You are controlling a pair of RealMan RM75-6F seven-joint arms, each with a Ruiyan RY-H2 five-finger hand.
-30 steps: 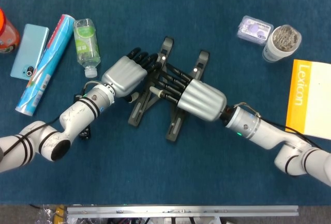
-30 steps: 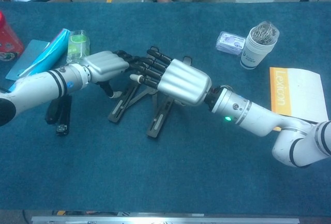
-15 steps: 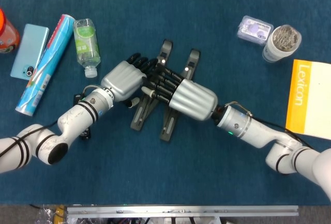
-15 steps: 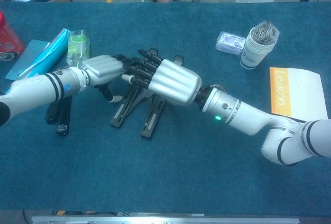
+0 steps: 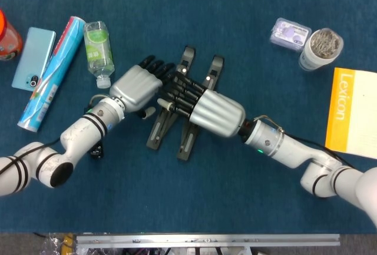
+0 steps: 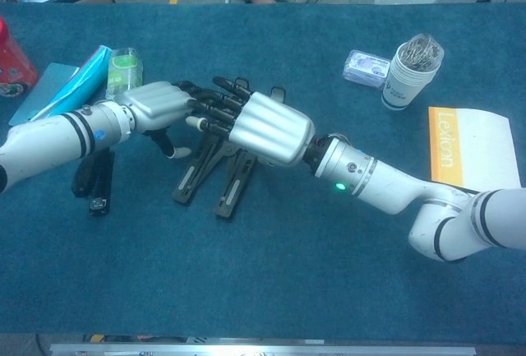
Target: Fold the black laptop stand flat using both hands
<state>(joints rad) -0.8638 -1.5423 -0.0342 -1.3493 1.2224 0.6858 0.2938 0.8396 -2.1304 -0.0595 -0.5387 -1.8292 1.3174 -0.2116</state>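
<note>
Head view, laptop stand: from my remote seat I see the black laptop stand (image 5: 177, 113) lying mid-worktop, its two bars nearly parallel and close together, running from upper right to lower left.
Head view, left robot hand: my left robot hand (image 5: 136, 84) is just left of the stand's left bar, dark fingers stretched toward the right hand; whether they clasp the bar I cannot tell.
Head view, right robot hand: my right robot hand (image 5: 209, 109) lies over the right bar, fingers reaching between the bars and meeting the left hand's fingers; an actual hold I cannot tell.
Head view, surroundings: a plastic bottle (image 5: 97, 44), a light blue phone (image 5: 33, 58) and a long tube (image 5: 51, 72) lie at the left; a cup of paper clips (image 5: 320, 47), a small clear box (image 5: 290, 32) and a yellow book (image 5: 352, 112) at the right, on the blue worktop (image 5: 194, 208).
Chest view, laptop stand: the stand (image 6: 209, 175) shows below both hands, bar ends pointing toward the near left.
Chest view, hands: left (image 6: 156, 105) and right (image 6: 263, 128) meet fingertip to fingertip above the stand.
</note>
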